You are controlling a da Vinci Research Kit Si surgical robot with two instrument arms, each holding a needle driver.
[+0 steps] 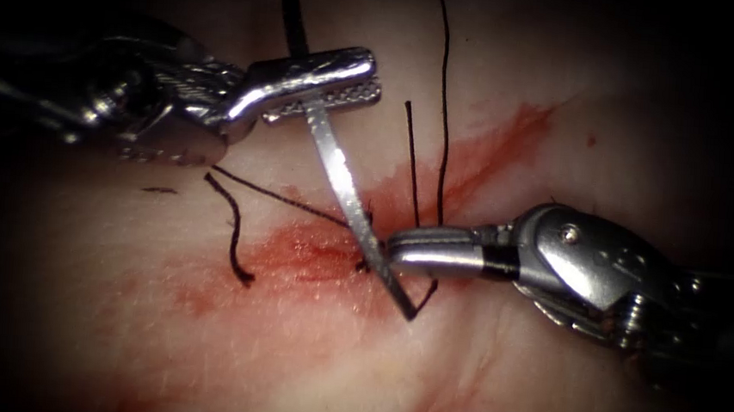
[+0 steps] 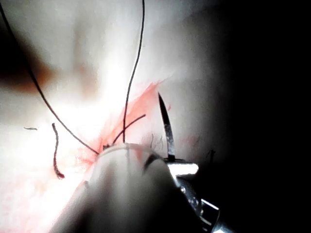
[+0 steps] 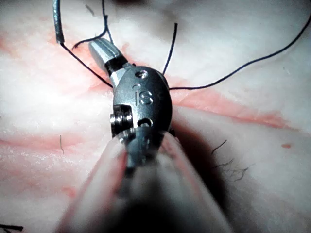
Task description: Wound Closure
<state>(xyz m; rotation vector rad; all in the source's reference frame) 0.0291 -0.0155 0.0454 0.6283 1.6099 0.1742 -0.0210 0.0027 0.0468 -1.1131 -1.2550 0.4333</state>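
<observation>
Gripping the stiff, slippery needle (image 1: 352,198) near its pointed end, my left tool (image 1: 324,82) pinched it upper-left while my right tool (image 1: 433,249), jaws pressed together, touched tissue (image 1: 202,350) mid-frame.

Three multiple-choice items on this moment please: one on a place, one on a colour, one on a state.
1. Where is the right gripper's tip?
A. Beside the needle's lower part
B. Up against the left gripper
C. Off the tissue

2. What colour is the thread?
A. White
B. Dark
C. Green

3. What is the needle's state?
A. Lying loose on the tissue
B. Held by the right gripper
C. Held by the left gripper

Answers:
1 A: the right gripper, jaws shut, sits just right of the needle; whether it grips thread is unclear.
2 B: the thread runs as a dark line over the pale tissue.
3 C: the left gripper clamps the needle near its upper end; the needle's lower end appears out of the tissue.
</observation>
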